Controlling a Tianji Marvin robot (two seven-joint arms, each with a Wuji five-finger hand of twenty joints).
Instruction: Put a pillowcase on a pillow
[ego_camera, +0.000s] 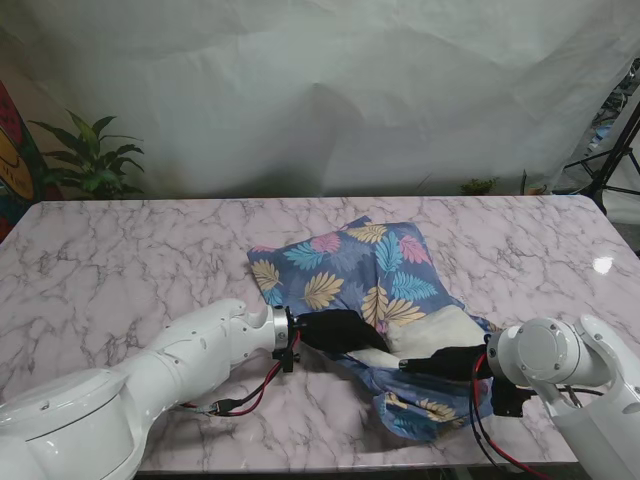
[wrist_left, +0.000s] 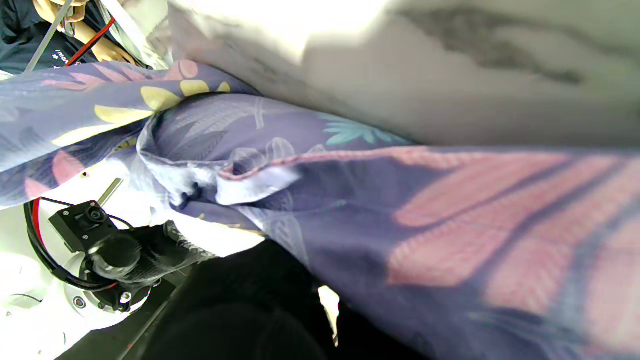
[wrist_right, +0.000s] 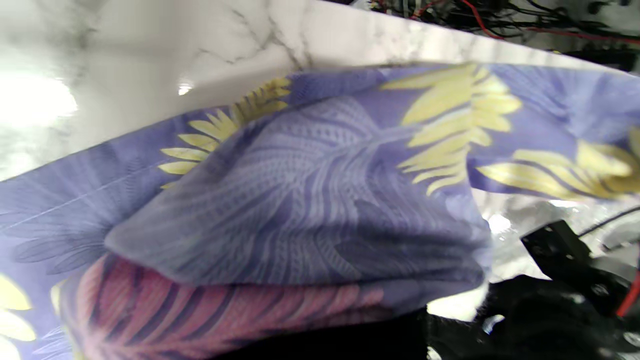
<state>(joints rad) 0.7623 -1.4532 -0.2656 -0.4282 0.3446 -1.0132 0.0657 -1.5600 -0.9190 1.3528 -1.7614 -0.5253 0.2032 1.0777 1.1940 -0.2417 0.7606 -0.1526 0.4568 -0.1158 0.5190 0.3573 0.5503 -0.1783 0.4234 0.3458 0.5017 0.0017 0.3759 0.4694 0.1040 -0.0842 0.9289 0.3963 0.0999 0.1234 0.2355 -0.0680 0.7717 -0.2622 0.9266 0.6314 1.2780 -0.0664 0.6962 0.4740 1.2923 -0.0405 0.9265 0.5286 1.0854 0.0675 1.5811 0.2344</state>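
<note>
Two black-gloved robot hands meet at the open end of a blue leaf-print pillowcase (ego_camera: 350, 275) lying right of centre on a marble table (ego_camera: 120, 270), with a white pillow (ego_camera: 440, 330) partly inside and showing at the opening nearest me. Left hand (ego_camera: 340, 330) lies against the cloth at the opening; its fingers grip it, though hidden from view (fabric fills both wrist views). Right hand (ego_camera: 445, 362) reaches in beside the pillow, its fingers likewise hidden.

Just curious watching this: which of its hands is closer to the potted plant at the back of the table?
Left. The left hand lies on the pillowcase, on the potted plant's side; the right hand is farther right and nearer to me.
</note>
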